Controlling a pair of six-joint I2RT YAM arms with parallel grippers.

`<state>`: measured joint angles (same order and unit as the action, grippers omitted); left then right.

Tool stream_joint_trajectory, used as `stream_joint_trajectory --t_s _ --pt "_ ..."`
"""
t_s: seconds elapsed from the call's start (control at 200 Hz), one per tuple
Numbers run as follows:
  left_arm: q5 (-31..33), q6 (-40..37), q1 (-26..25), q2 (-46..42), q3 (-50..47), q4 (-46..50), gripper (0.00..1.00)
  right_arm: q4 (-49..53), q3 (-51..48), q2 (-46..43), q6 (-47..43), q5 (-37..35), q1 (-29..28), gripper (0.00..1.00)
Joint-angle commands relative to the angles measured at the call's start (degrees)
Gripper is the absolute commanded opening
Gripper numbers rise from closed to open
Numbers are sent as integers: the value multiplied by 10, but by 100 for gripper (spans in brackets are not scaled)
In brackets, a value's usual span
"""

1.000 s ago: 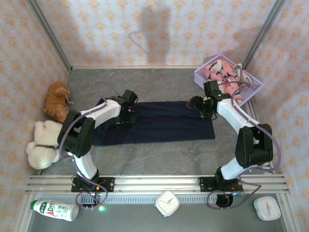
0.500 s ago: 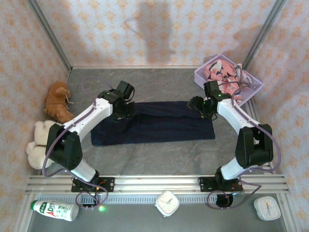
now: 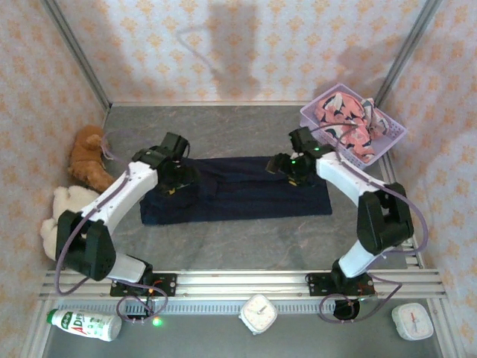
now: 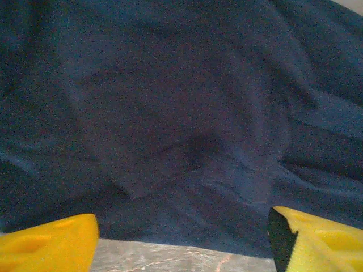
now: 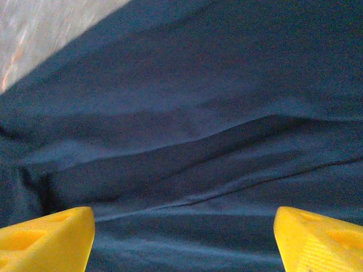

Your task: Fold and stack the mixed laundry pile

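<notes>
The large dark navy garment (image 3: pixel 246 195) lies spread flat across the middle of the table. My left gripper (image 3: pixel 176 179) hovers over its left end, fingers wide open with nothing between them. In the left wrist view the left gripper (image 4: pixel 181 249) has yellow fingertips (image 4: pixel 48 245) straddling the cloth's edge (image 4: pixel 170 170) and a strip of grey table. My right gripper (image 3: pixel 288 167) is open over the far right part of the cloth. In the right wrist view the right gripper (image 5: pixel 181 243) looks down on navy folds (image 5: pixel 187 141). The salmon-pink shark-print garment (image 3: pixel 344 119) lies heaped in the basket.
The lavender lattice basket (image 3: pixel 395 139) stands at the back right corner. A brown plush toy (image 3: pixel 88 155) and a cream one (image 3: pixel 62 218) lie along the left wall. Two small clocks (image 3: pixel 258 313) and a bottle (image 3: pixel 83 324) sit in front of the rail.
My left gripper has opened, let go of the navy cloth and shifted left over its left end. My right gripper has moved left, further over the cloth.
</notes>
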<state>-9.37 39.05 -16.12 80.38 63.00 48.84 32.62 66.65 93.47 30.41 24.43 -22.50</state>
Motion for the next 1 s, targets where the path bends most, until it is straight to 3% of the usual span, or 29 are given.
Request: stream_joint_trajectory --t_s 0.0,0.085,0.185,0.41,0.605,0.741,0.876,0.996 --pt "24 12 21 -18 -57 -7 66 -40 29 32 -5 27 -61 81" --pt "19 22 27 -28 -95 -31 53 -57 52 64 -7 38 -100 80" --pt "3 42 28 -33 -134 -67 46 -68 85 111 9 43 -126 78" --pt "11 66 28 -26 -180 -123 45 -101 158 198 38 84 -169 74" --pt "15 73 28 7 -172 -166 52 -124 179 237 59 102 -206 72" --pt "22 78 28 26 -174 -196 47 -157 175 247 88 113 -211 70" --pt "16 71 28 52 -173 -204 35 -169 192 271 107 129 -214 52" --pt "23 61 28 48 -165 -194 15 -163 203 277 109 122 -214 27"
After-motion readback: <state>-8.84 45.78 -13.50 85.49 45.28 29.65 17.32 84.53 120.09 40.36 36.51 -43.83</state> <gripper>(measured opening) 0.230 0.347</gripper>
